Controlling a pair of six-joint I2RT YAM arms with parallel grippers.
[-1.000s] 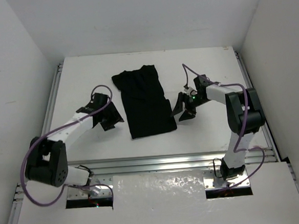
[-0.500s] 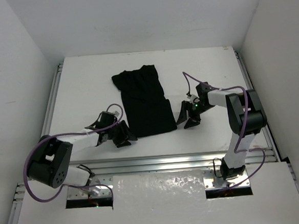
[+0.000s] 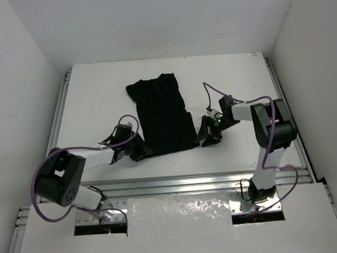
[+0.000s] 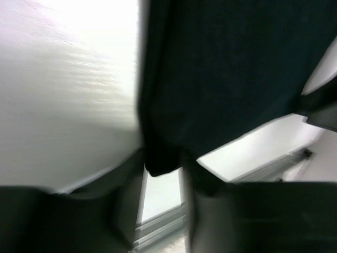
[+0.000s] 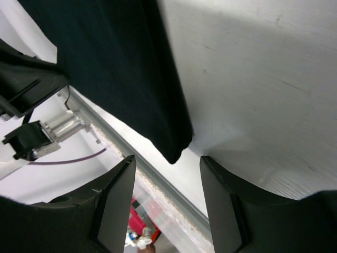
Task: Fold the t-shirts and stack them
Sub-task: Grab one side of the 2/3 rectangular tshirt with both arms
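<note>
No writing, label, brand, number or sign can be read in any of the views. The black t-shirt (image 3: 162, 118) shows only plain cloth, and the white table (image 3: 96, 91) carries no legible marking.

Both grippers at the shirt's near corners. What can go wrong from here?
1. The left gripper has only the tip of the shirt corner between its fingers. So shallow a pinch may slip on lifting.
2. The right gripper is open and its corner lies just ahead of the fingers, not between them. Closing here could miss, and one side lifting alone would likely skew the fold.
</note>
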